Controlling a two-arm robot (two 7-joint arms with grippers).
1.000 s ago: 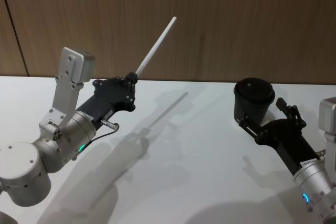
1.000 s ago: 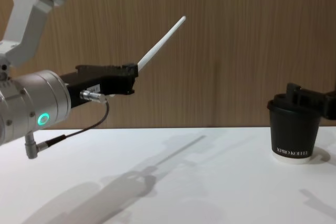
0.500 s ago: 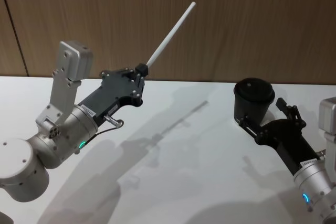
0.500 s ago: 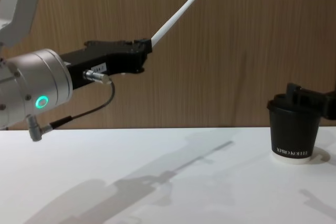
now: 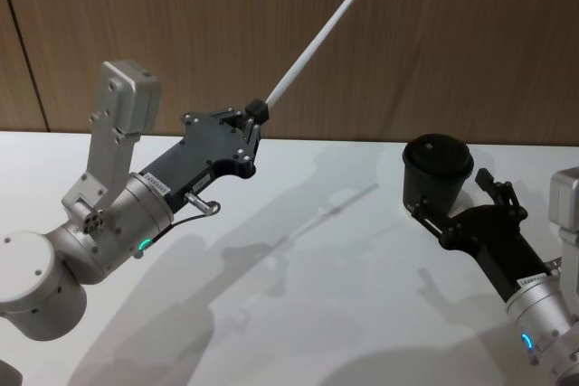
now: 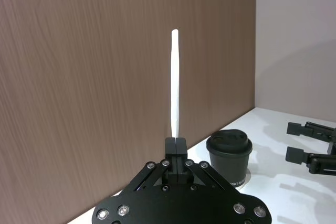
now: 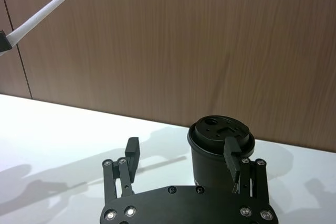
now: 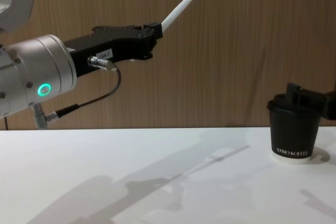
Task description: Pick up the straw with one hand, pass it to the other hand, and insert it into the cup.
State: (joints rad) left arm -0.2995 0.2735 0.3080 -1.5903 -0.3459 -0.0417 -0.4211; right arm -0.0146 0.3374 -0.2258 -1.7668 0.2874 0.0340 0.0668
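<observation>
Left hand point(image 5: 259, 112) pinches straw point(image 5: 312, 38) aloft | right hand point(image 5: 447, 193) open beside cup point(image 5: 437, 156) (lidded), well apart

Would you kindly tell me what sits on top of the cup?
A black lid covers the cup; its contents are hidden beneath it. The straw is not in it.

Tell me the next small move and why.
Probably swing the left gripper rightward: it is shut on the straw at its lower end, high above the table, while the right gripper sits open by the cup, well apart from the straw.
</observation>
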